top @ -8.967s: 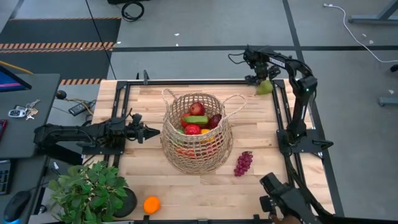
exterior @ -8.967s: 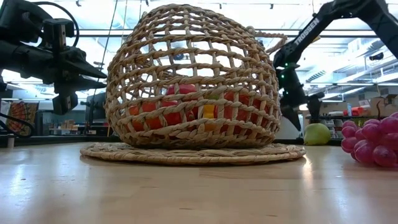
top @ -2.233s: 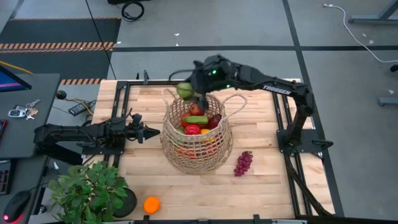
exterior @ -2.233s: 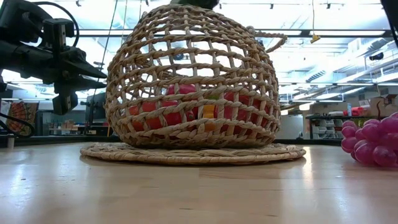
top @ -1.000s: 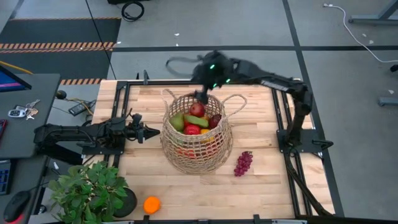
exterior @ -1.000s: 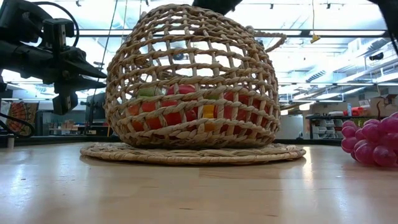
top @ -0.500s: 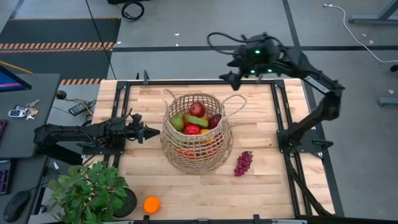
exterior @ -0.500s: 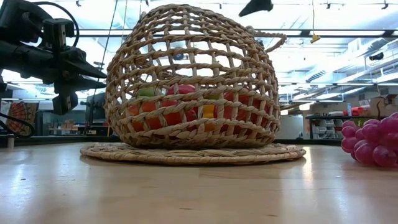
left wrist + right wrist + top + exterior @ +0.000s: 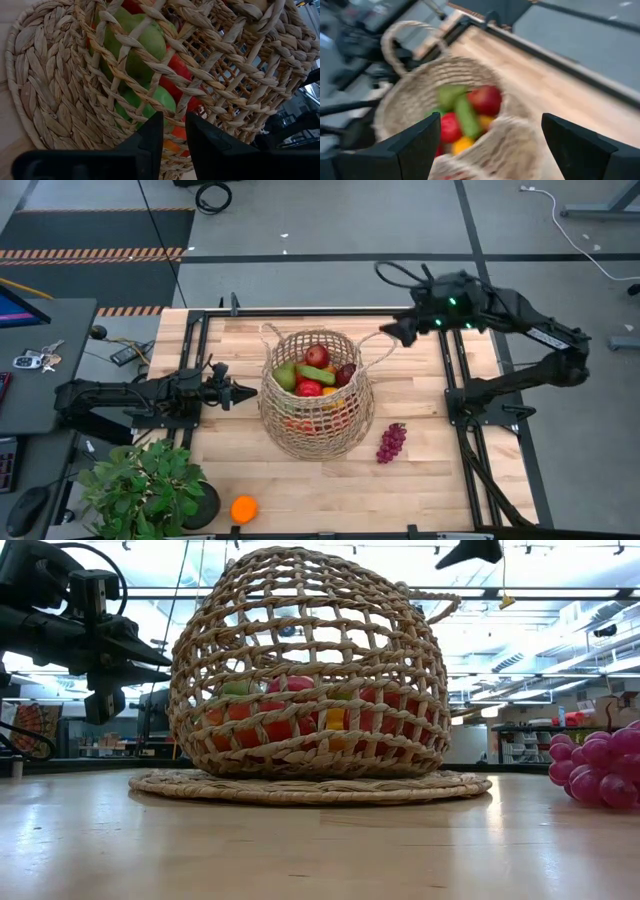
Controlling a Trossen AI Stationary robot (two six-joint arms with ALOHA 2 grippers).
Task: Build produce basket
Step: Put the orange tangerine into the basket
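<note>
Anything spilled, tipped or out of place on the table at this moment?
Nothing is spilled or tipped. The basket stands upright, holding fruit. Two pieces of produce lie outside it on the table: the purple grapes beside it and the orange near the potted plant.

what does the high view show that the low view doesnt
Only the high view shows the orange near the potted plant, the basket's open top with a pear and a red apple, and the whole right arm, its open right gripper to the right of the basket. Only the low view shows the woven mat under the basket. Both show the basket, the grapes and the partly open left gripper beside the basket.
</note>
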